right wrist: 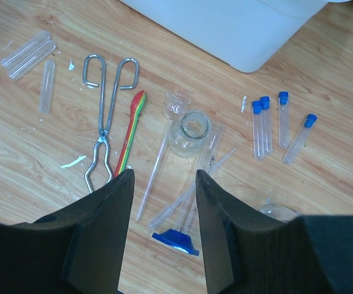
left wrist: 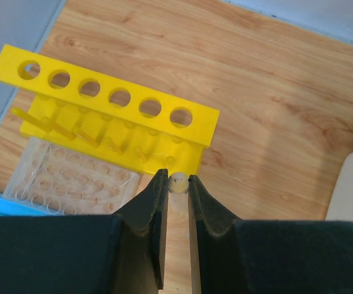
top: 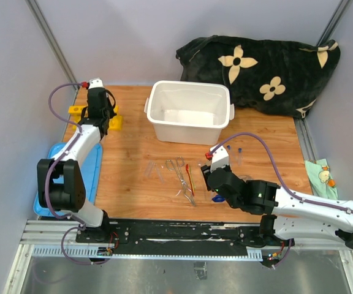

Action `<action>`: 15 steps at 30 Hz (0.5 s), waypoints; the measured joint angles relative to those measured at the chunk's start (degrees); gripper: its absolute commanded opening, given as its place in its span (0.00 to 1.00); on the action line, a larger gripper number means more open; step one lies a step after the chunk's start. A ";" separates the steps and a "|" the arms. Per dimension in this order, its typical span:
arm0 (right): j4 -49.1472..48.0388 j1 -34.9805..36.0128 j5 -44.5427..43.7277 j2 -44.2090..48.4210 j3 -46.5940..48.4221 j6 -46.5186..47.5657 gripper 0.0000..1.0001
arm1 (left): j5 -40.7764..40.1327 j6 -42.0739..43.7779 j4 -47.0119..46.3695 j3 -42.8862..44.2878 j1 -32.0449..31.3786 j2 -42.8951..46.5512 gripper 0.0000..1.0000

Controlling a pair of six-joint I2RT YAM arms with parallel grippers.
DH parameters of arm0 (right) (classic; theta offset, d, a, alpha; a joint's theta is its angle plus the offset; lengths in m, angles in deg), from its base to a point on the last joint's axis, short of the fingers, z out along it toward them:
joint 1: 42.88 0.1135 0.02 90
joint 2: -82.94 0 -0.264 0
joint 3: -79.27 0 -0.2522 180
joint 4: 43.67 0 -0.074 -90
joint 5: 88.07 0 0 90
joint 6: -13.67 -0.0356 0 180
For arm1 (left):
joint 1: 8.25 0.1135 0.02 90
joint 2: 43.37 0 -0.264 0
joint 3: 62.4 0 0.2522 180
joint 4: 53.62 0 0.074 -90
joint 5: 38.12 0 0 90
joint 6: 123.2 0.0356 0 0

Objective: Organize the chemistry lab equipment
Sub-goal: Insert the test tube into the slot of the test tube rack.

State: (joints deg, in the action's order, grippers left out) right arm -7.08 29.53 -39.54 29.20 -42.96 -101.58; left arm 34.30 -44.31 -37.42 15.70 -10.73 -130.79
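Left jaws: nearly together, clamped on a small clear tube that shows end-on at their tips.
Rack: the yellow holed tube rack sits just beyond the left jaws' tips and mostly to their left. All six of its holes are empty.
Right jaws: apart with nothing between them, hanging over the loose glassware on the table.
Below the right jaws: the blue-based glass piece lies in the gap at their near end, and thin clear pipettes run forward from it.
Ahead of the right jaws: the flask is straight ahead. The metal tweezers and thin red-orange tool lie ahead to the left, with three uncapped tubes farther left.
Right of the right jaws: four blue-capped tubes lie flat, side by side.
Bin: the white bin stands beyond all of this and looks empty from above.
Done so far: judging by the empty rack and bin, almost nothing. One tube is lifted and brought up to the rack.
Left to do: that tube needs seating in a hole, and the other tubes, flask, tweezers, tool and glass piece all need sorting.
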 measured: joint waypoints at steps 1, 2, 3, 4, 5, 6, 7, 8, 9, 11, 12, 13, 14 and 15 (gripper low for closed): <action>-0.20 0.00 -0.02 0.00 -0.02 -0.02 0.46 | -0.22 0.22 -0.33 -0.02 0.00 -0.90 0.00; -0.35 0.00 -0.02 0.02 -0.04 0.00 0.46 | -0.59 0.55 -0.70 -0.02 0.00 -1.75 0.00; -0.42 0.00 -0.04 0.04 -0.07 -0.02 0.46 | -0.98 0.83 -1.11 -0.02 0.00 -2.51 0.00; -0.55 0.00 -0.09 0.09 -0.13 -0.02 0.46 | -1.66 1.27 -1.31 -0.02 0.00 -3.28 0.00; -0.68 0.00 -0.11 0.17 -0.28 -0.02 0.47 | -1.95 1.42 -1.31 0.00 0.04 -3.58 0.00; -0.72 0.00 -0.13 0.28 -0.44 -0.02 0.47 | -2.14 1.70 -1.25 0.09 0.22 -3.93 0.00; -0.72 0.00 -0.15 0.42 -0.63 -0.02 0.47 | -2.16 1.79 -1.22 0.28 0.57 -4.28 0.00; -0.72 0.00 -0.17 0.52 -0.83 -0.02 0.47 | -2.10 1.81 -1.20 0.52 1.07 -4.48 0.00; -0.72 0.00 -0.20 0.61 -0.94 -0.02 0.47 | -1.95 1.79 -1.14 0.98 1.99 -4.72 0.00; -0.72 0.00 -0.33 0.70 -1.11 -0.02 0.48 | -1.64 1.60 -1.14 1.81 4.02 -4.87 0.00; -0.70 0.00 -0.42 0.70 -1.14 -0.02 0.49 | -1.42 1.44 -1.11 2.27 5.25 -4.87 0.00; -0.72 0.00 -0.50 0.70 -1.18 -0.02 0.49 | -1.25 1.27 -1.20 2.67 6.47 -4.87 0.00; -0.72 0.00 -0.61 0.70 -1.18 -0.02 0.50 | -1.05 1.03 -1.25 2.97 7.54 -4.87 0.00; -0.72 0.00 -0.72 0.70 -1.18 -0.02 0.51 | -0.79 0.76 -1.33 3.19 8.59 -4.87 0.00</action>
State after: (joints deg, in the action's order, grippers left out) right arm -7.80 29.53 -40.26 29.90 -44.14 -101.61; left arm 33.51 -43.55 -38.75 18.89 -2.14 -135.66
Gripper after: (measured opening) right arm 0.487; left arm 0.189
